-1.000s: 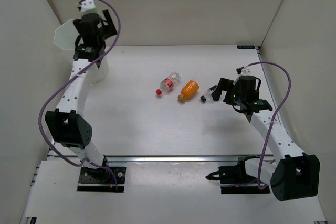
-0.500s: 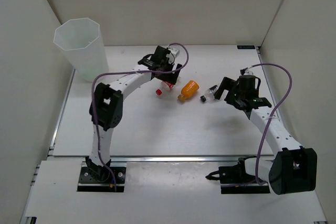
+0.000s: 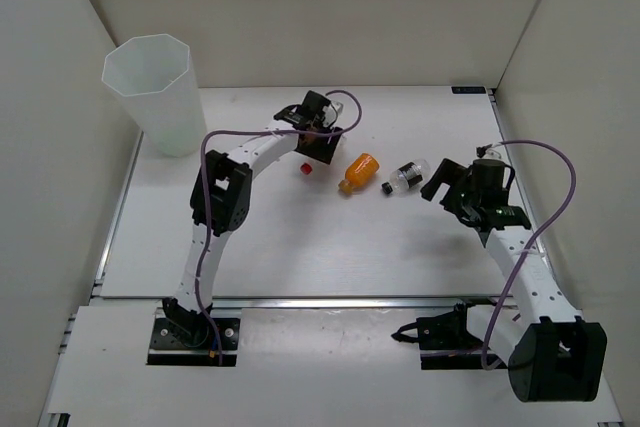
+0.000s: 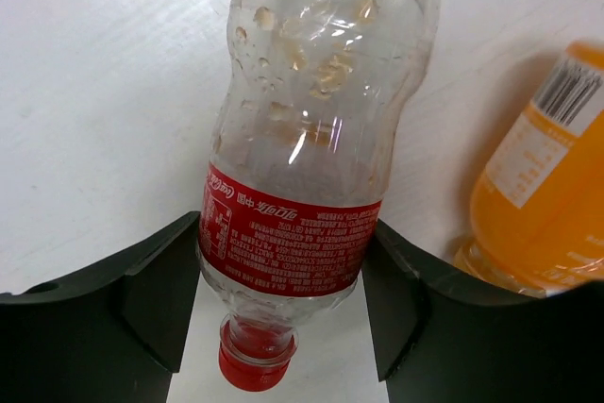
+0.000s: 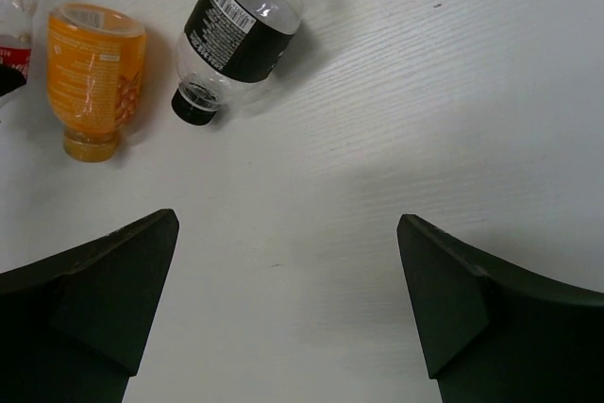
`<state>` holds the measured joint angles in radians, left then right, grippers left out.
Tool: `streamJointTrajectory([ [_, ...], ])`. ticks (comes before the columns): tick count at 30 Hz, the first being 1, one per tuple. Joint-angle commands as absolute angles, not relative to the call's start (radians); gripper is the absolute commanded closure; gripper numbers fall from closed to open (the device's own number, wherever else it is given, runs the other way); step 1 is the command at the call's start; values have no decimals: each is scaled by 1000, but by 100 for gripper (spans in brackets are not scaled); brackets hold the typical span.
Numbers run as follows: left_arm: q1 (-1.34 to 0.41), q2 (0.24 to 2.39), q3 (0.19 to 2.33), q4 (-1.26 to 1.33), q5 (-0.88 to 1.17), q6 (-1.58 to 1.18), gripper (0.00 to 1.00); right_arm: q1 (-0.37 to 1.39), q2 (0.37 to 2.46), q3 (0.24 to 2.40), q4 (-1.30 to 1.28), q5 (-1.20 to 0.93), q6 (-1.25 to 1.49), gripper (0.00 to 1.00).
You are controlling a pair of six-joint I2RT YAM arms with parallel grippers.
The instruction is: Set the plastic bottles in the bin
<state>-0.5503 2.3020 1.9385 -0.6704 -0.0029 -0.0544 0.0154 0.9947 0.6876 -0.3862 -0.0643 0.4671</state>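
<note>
Orange bottle (image 3: 358, 171) lies on its side on the desk (image 3: 300, 247), so let's place everything off that. Just beside the orange bottle, on its left in the overhead view, is the red-labelled bottle (image 4: 302, 186), also on its side, and the left end effector (image 4: 283, 290) is right down over it! The wrist view shows the black fingers (image 4: 160, 290) pressed against the label, one on each side. They are clamped on the clear body, and the red cap (image 3: 305, 168) pokes out toward the camera (from overhead, that cap is about all of this bottle you can see under the arm).

On the other side of the orange bottle, near it but not touching, the black-labelled bottle (image 3: 405, 177) lies with its black cap turned toward the orange bottle. Beyond that, further out from the orange bottle, the right end effector (image 5: 288, 299) hovers over bare desk, jaws spread wide and holding nothing.

And the bin (image 3: 165, 117)? It stands upright, well apart from the orange bottle, far off to its left and back toward the rear wall.
</note>
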Motion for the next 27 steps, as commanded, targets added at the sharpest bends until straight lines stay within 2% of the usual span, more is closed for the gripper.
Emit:
streamJointTrajectory([
  [1,-476,2221,1982,-655,0,-100,58,2,956,680,-368,-103,456,1],
  [2,-462,2179,1976,-647,-9,-109,61,3,947,672,-354,-112,450,1],
  [5,-397,2024,1942,-586,-52,-124,61,-21,936,667,-334,-144,440,1],
  [7,-361,1907,1866,-469,-174,-164,61,-15,948,683,-318,-158,430,1],
  [9,-313,1742,1763,-324,-232,-178,52,12,968,690,-299,-161,410,1],
  [11,-247,1662,1717,-200,-295,-199,56,28,1001,696,-290,-170,402,0],
  [12,-223,1640,1721,-171,-383,-202,54,31,1023,710,-293,-179,393,1],
  [14,-197,1615,1718,-97,-521,-189,56,46,1055,727,-287,-178,390,1],
  [17,-184,1612,1738,22,-705,-115,47,52,1101,770,-291,-181,365,1],
  [18,-180,1621,1732,100,-789,-68,52,48,1106,773,-293,-172,364,1],
  [19,-169,1632,1698,209,-864,-19,52,58,1115,787,-293,-181,357,0],
  [22,-98,1667,1690,294,-913,8,51,49,1127,811,-301,-181,353,1],
  [27,49,1735,1750,88,-823,-193,49,37,1140,828,-314,-183,356,1],
])
